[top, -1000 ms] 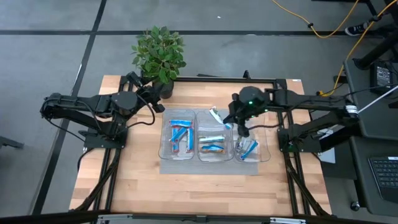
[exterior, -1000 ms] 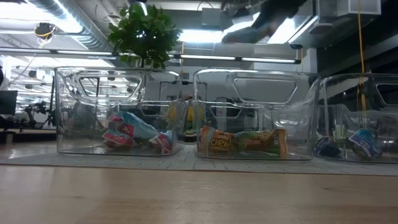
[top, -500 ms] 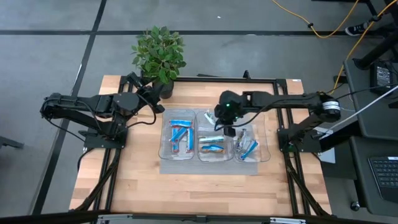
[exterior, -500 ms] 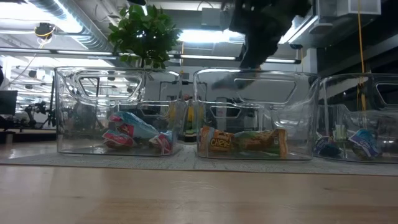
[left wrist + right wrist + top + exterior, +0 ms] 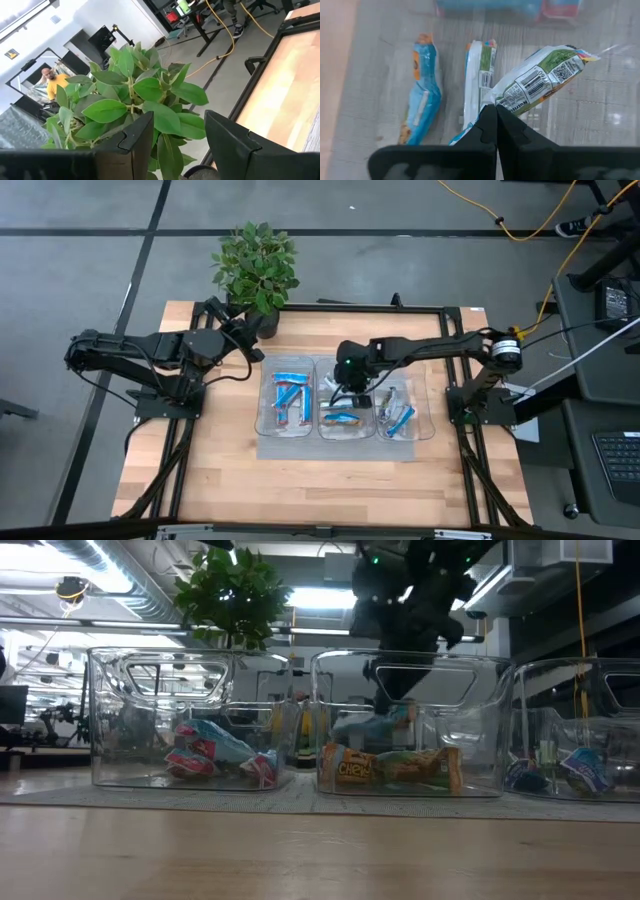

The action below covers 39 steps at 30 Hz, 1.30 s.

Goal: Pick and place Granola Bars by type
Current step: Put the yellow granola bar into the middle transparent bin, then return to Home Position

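Above the middle of three clear plastic bins [image 5: 343, 412], the right hand [image 5: 496, 112] hangs with its two dark fingers pressed together across the body of a green-and-white foil-wrapped granola bar [image 5: 538, 77], which sticks out on both sides of that pinch with its barcode side up. From the low view the bar's lower end sits inside the bin's walls, not yet down on the bars below, so I judge the placing to be near but not done. A bar like this looks light and fairly stiff in its core, yet the shiny wrapper is slick and crackly; a hold on the flat sealed end alone lets it swing and could slip, so a grip across the body, where the filling backs the foil, is surer. Under it in the same bin lie a blue-and-orange foil bar [image 5: 421, 92] and a white-and-green foil bar [image 5: 479, 75], side by side and just apart. On one side, the bin [image 5: 288, 400] nearer the left arm holds blue-and-red wrapped bars [image 5: 290, 395]; on the other side, the bin [image 5: 405, 420] holds silver-blue ones [image 5: 398, 418]. Well apart, the left hand [image 5: 177, 135] waits with fingers apart and empty beside a leafy green potted plant [image 5: 256, 265] at the far edge of the wooden table [image 5: 300, 480].
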Tool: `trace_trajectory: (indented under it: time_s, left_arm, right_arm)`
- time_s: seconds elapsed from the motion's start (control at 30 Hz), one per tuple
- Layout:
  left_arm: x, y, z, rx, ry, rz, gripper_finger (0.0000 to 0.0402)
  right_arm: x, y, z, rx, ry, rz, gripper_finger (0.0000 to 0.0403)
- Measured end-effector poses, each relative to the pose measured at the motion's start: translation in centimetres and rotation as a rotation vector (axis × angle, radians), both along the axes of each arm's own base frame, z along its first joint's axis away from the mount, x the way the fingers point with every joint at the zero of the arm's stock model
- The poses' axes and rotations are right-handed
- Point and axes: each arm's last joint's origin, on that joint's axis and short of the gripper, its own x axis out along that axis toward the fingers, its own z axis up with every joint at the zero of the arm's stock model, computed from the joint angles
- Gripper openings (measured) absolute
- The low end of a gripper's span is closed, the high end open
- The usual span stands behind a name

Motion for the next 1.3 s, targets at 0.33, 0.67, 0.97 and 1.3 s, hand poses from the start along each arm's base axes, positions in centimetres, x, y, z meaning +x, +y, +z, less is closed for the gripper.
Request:
trace_trajectory:
  time_s: [0.33,0.67,0.97,1.3]
  left_arm:
    - [0.0,0.0,0.0,0.0,0.005,0.0,0.0169]
    - [0.0,0.0,-0.1,0.0,0.009,-0.001,0.0169]
    - [0.0,0.0,-0.2,-0.023,-0.009,-0.003,0.0169]
    - [0.0,0.0,-0.2,-0.023,-0.01,-0.004,0.0169]
  right_arm:
    - [1.0,-0.1,-2.9,-0.011,0.063,0.035,0.0002]
    - [1.5,-0.2,-4.6,-0.034,0.094,0.047,0.0002]
    - [1.5,-0.3,-4.7,-0.02,0.103,0.003,0.0032]
    - [-0.2,-0.3,1.3,-0.062,-0.045,-0.13,0.0131]
